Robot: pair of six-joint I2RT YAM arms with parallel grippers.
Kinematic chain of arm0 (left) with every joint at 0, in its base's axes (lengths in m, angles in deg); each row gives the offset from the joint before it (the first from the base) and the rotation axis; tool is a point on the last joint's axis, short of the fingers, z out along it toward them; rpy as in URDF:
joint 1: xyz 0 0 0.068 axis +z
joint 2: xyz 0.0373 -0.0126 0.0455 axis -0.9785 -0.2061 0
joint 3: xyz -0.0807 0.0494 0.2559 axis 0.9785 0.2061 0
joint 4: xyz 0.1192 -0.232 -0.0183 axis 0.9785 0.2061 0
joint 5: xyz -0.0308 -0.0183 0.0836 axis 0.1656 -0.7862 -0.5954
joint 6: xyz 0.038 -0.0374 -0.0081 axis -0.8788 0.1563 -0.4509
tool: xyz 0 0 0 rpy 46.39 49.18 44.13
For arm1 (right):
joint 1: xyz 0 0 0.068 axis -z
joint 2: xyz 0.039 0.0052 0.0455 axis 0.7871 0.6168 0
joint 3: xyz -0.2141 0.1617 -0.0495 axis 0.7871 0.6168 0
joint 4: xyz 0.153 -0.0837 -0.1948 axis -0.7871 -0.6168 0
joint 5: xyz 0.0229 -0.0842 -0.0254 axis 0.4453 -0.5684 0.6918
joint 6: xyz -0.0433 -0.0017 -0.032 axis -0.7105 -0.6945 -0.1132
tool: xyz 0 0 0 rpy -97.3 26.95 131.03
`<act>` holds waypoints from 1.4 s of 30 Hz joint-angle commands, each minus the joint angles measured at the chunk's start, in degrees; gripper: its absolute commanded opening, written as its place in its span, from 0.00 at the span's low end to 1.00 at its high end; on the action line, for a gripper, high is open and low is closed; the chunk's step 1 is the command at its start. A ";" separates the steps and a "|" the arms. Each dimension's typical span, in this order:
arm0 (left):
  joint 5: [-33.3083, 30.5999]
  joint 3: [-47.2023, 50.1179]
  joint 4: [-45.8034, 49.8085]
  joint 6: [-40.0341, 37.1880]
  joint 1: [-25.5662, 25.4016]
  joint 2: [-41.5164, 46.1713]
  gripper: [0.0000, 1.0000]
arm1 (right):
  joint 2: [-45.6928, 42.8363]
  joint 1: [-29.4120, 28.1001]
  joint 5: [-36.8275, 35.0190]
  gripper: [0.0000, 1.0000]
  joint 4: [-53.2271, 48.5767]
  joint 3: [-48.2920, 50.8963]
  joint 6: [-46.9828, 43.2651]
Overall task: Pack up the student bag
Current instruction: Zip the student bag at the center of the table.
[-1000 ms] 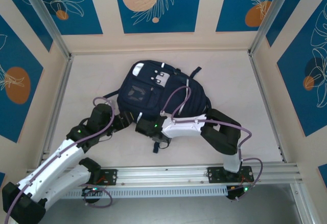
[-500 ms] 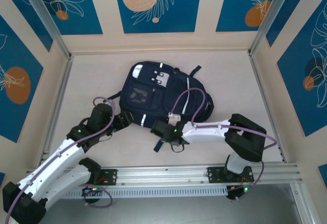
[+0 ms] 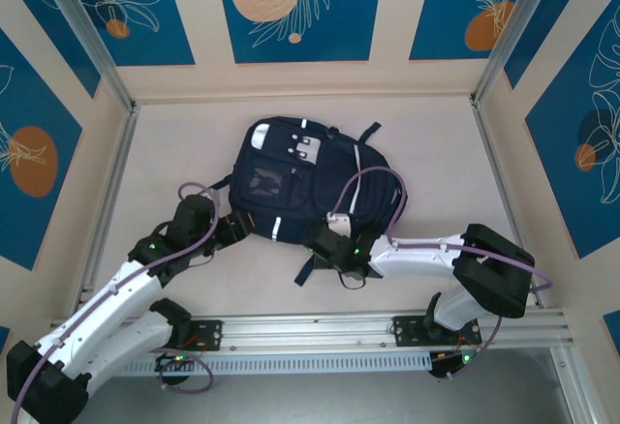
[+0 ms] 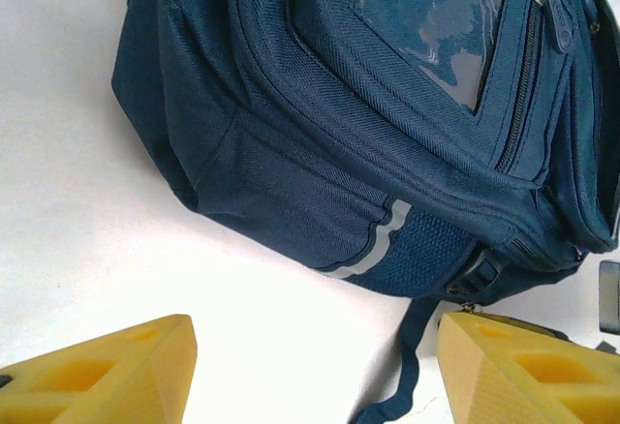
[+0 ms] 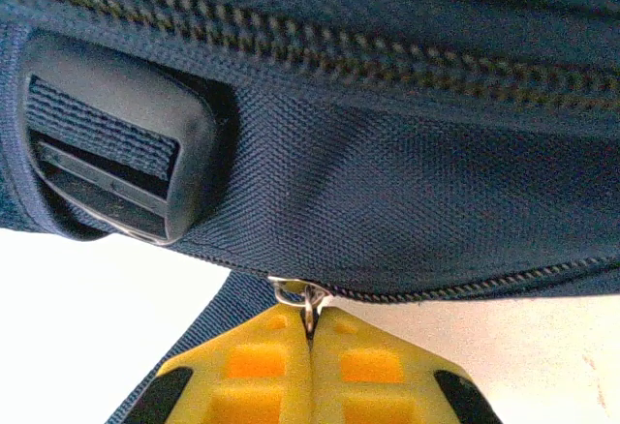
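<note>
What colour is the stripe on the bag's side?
Silver-grey stripe on navy student bag; best in left wrist view.

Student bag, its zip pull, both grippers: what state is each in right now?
student bag: lying flat on the table, front pockets up.
zip pull: pinched in the right jaws.
right gripper: shut on the zip pull.
left gripper: open, empty, beside the bag.
</note>
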 commanded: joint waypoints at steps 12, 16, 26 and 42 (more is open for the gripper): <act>4.33 1.83 -4.87 -2.52 0.75 -2.95 0.67 | 5.42 2.73 1.25 0.07 8.58 2.92 -7.36; 5.28 1.71 -5.50 -0.56 0.72 -4.33 0.72 | 0.54 2.55 1.63 0.00 10.25 5.83 -7.98; 6.36 0.39 -15.93 4.98 -0.56 -13.90 0.78 | -8.28 2.67 9.40 0.00 22.59 13.58 -13.42; -5.56 -7.86 -19.03 0.32 -0.53 -28.10 0.55 | -8.37 3.85 11.29 0.00 22.27 14.05 -14.39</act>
